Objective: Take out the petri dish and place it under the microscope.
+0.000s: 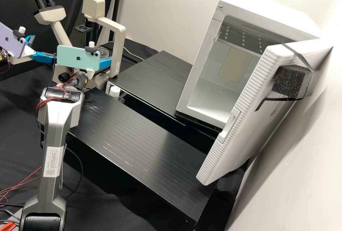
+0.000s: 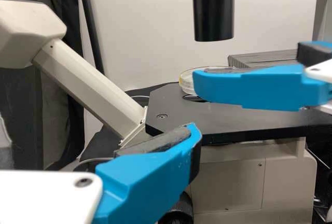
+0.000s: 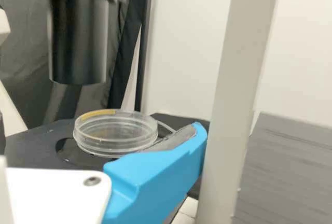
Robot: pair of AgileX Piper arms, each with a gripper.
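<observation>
High view: the left gripper (image 1: 44,47) stands open; the right gripper (image 1: 105,63) is beside the petri dish (image 1: 103,52), jaw state unclear. Left wrist view: the petri dish sits on the microscope stage (image 2: 174,107). Right wrist view: it is clear, yellow-marked at its edge, with open room up to the black cylinder (image 3: 78,40).

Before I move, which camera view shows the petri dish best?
The right wrist view: the petri dish is large and nearly whole there, with its round rim plain. The left wrist view shows part of it behind a blue finger. The high view shows it small, close beside the mint-green phone.
</observation>
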